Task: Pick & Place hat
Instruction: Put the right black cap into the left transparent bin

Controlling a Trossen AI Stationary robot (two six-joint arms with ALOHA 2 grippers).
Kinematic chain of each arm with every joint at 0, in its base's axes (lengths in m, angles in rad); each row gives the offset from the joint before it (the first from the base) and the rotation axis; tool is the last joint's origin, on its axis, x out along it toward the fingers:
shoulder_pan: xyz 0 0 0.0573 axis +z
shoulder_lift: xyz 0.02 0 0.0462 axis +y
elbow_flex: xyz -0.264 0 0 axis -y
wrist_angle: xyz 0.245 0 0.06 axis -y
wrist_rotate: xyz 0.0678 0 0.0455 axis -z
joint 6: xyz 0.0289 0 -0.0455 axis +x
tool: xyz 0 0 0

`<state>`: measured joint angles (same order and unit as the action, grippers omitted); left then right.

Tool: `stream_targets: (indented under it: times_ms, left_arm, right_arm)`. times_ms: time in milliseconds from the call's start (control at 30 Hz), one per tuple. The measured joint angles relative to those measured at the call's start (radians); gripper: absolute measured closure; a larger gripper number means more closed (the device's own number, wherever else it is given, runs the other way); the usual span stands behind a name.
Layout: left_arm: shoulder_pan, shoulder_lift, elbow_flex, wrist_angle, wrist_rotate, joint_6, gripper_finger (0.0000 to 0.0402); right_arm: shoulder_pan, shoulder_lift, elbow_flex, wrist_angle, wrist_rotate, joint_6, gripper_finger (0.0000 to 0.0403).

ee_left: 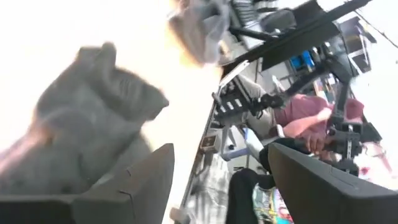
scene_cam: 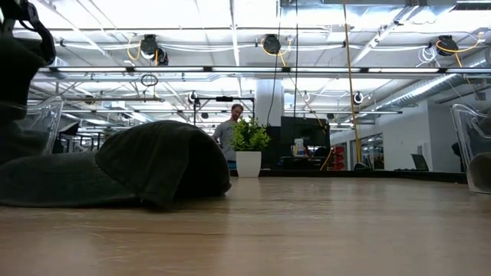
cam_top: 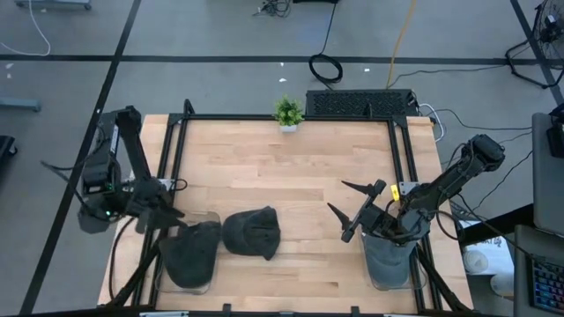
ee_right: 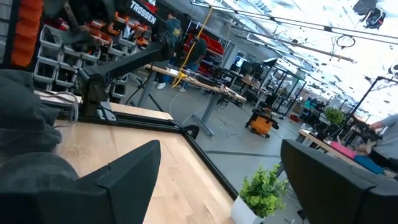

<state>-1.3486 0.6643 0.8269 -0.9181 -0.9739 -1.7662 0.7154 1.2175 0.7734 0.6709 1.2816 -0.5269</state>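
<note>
A dark grey hat [cam_top: 252, 232] lies on the wooden table near its front edge, left of the middle; it also shows in the low view [scene_cam: 165, 161]. A second dark hat [cam_top: 190, 254] lies beside it in a clear bin [cam_top: 211, 217] at the front left. My left gripper [cam_top: 166, 214] hovers open just left of that bin's far end, and the hat [ee_left: 87, 137] shows beyond its fingers. My right gripper [cam_top: 355, 210] stands open in the air, level, above the table's right half, with nothing between its fingers.
A clear bin with a grey hat [cam_top: 389, 257] stands at the front right, under the right arm. A small potted plant [cam_top: 287, 113] stands at the middle of the far edge. A black frame [cam_top: 401, 150] runs around the table. The bare wood [cam_top: 282, 172] in the middle has room.
</note>
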Motion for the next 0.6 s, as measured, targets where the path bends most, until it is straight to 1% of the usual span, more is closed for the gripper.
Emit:
stream_targets:
  times_ms: [67,167,200,233,300,400,533,600]
  left_arm:
    - [0.0,0.005,0.028,0.008,-0.057,0.117,0.013]
    - [0.001,0.03,0.035,0.113,-0.234,0.34,0.013]
    - [0.004,0.043,0.035,0.143,-0.276,0.403,0.013]
    - [0.012,0.056,0.035,0.165,-0.291,0.451,0.013]
    - [0.033,0.086,0.034,0.21,-0.265,0.518,0.013]
    - [0.072,0.146,0.034,0.248,-0.161,0.582,0.013]
    - [0.139,0.249,0.033,0.31,-0.07,0.6,0.0131]
    - [0.172,0.293,0.033,0.384,0.011,0.708,0.0131]
  right_arm:
    - [0.0,0.0,0.0,-0.002,0.0,0.017,0.0083]
    - [0.0,0.0,0.0,-0.008,0.001,0.032,0.0083]
    - [0.0,0.0,0.0,-0.01,0.002,0.038,0.0083]
    - [0.0,0.0,0.0,-0.011,0.001,0.042,0.0083]
    - [0.001,0.0,0.0,-0.01,0.001,0.044,0.0083]
    - [0.013,0.0,0.0,-0.011,-0.004,0.044,0.0083]
    - [0.036,0.0,0.0,-0.017,-0.082,0.044,0.0083]
    - [0.043,0.0,0.0,-0.014,-0.113,0.054,0.0083]
